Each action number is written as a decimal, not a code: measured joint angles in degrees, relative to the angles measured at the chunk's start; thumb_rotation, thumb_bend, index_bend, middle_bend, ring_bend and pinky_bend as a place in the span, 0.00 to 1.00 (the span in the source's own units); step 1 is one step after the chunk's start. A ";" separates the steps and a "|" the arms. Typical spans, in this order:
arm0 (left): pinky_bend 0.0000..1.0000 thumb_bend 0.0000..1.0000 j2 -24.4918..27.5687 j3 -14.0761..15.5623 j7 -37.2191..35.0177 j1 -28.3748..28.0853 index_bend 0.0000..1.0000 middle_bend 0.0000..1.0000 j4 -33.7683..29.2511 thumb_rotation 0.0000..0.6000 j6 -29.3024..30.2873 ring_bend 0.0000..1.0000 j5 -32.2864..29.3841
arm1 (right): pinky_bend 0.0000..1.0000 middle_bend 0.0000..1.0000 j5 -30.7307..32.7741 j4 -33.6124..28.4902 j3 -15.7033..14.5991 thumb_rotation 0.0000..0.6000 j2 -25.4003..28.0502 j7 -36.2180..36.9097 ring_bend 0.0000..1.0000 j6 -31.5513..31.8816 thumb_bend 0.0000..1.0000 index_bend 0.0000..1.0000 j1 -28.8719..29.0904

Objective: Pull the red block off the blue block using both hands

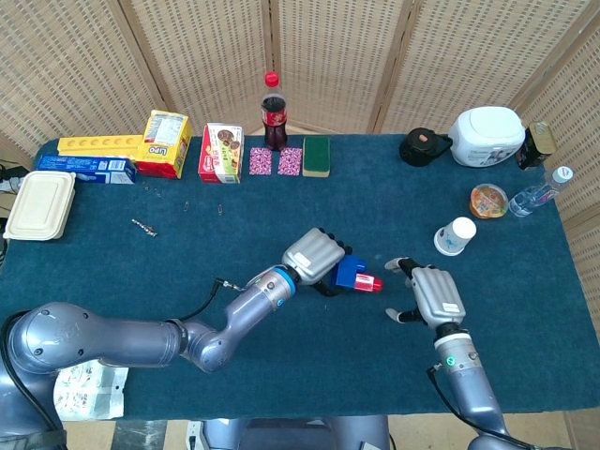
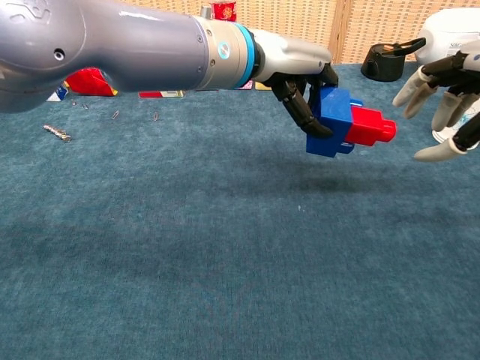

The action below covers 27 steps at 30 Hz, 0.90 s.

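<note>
Left hand [image 2: 304, 90] held blue block [image 2: 331, 120] off table [image 2: 187, 247], fingers wrapped round it. Red block [image 2: 370, 125] was plugged into blue one's far end, sticking out sideways toward right hand [image 2: 442, 101]. So pair's long axis ran roughly level, hand to hand. Right hand was empty, fingers spread wide, just beside red end but not touching, facing it. My guess: right hand was the nearer one to red, needed a straight reach in along that axis, close on red, pull away from left.
</note>
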 measured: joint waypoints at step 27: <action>0.37 0.39 -5.16 -1.70 7.41 0.56 0.52 0.41 -0.29 0.55 8.19 0.36 -3.22 | 0.30 0.34 17.07 1.17 4.14 1.00 -5.43 -8.12 0.39 4.85 0.25 0.38 9.00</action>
